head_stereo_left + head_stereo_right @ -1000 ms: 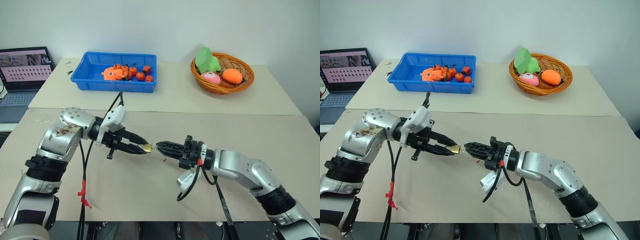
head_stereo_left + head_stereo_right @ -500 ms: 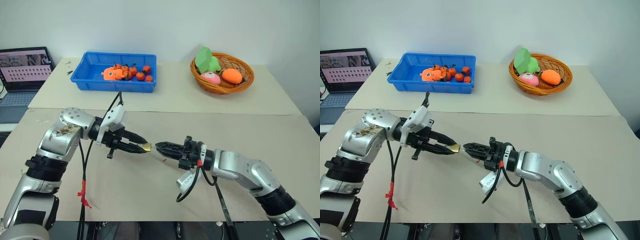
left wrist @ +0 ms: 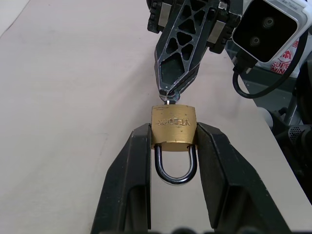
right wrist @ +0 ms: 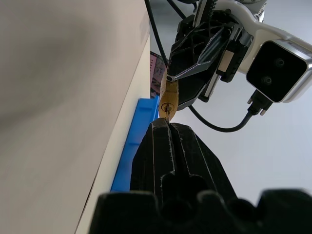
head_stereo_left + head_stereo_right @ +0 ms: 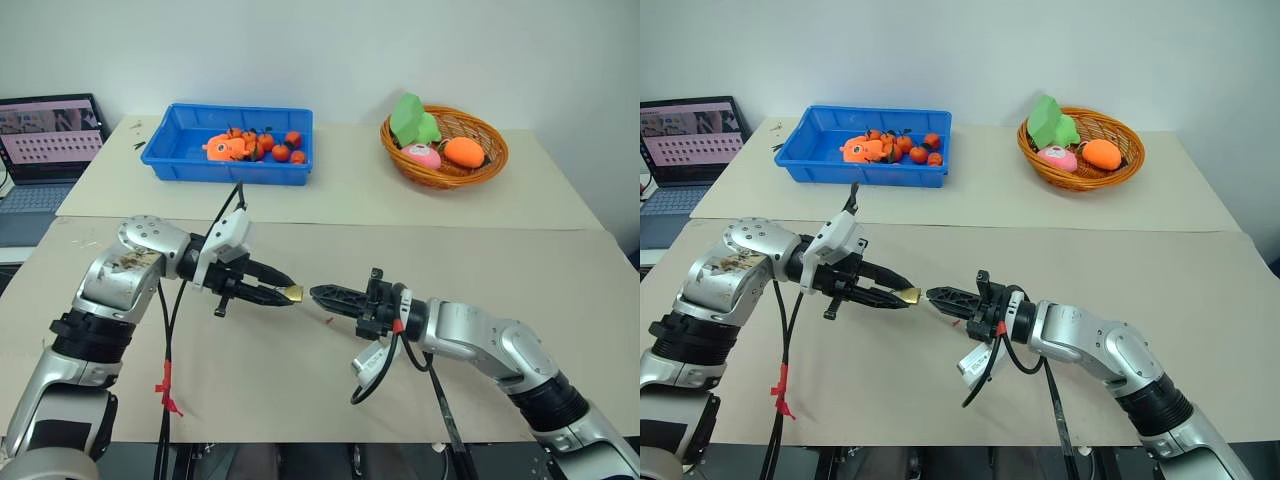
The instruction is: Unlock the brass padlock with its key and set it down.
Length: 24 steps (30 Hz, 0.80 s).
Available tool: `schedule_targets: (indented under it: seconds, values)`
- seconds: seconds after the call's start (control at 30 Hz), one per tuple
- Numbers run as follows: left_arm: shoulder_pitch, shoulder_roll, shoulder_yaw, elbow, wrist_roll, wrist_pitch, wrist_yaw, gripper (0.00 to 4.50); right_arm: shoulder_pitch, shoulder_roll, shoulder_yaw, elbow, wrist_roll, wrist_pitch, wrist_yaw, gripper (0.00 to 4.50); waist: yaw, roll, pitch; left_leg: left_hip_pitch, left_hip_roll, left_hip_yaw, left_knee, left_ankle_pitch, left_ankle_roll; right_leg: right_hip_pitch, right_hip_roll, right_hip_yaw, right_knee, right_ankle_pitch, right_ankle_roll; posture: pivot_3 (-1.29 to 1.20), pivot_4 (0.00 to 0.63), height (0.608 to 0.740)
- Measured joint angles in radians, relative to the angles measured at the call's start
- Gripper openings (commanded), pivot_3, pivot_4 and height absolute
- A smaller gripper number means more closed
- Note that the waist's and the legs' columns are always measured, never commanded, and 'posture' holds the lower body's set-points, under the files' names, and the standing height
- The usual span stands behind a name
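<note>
Brass padlock [image 3: 173,127] is sitting clamped in the left claw [image 3: 173,141] above the desk [image 5: 300,370]; the right claw [image 3: 170,92] is pinching the key [image 3: 168,100] at its keyhole.

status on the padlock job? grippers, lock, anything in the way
Left gripper clamped on the brass padlock, held above the table, shackle seated. Right gripper shut on the key, tip at the keyhole. Nothing in the way.

Key [image 3: 170,99] mostly hidden betw right fingers [image 3: 178,53]; laptop [image 5: 45,150] cut off by edge
</note>
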Motion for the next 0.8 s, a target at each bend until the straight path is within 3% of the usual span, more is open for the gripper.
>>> schedule_targets:
  seconds: [0.33, 0.8]
  values:
    - [0.001, 0.0, 0.0, -0.001, 0.0, 0.01, 0.007, 0.82, 0.0, 0.003, 0.0, 0.001, 0.057, 0.003, 0.053, 0.07, 0.0, 0.0, 0.0, 0.0, 0.0, 0.0, 0.0, 0.0, 0.0, 0.0, 0.0, 0.0, 0.0, 0.0, 0.0, 0.0, 0.15, 0.74]
    - [0.007, 0.001, 0.0, -0.011, -0.001, 0.019, 0.026, 0.82, -0.003, 0.048, 0.01, 0.021, 0.505, 0.194, 0.385, 0.07, 0.001, 0.0, 0.0, 0.001, 0.0, 0.0, 0.0, 0.0, 0.0, 0.001, 0.0, 0.0, 0.0, 0.0, 0.0, 0.0, 0.15, 0.74]
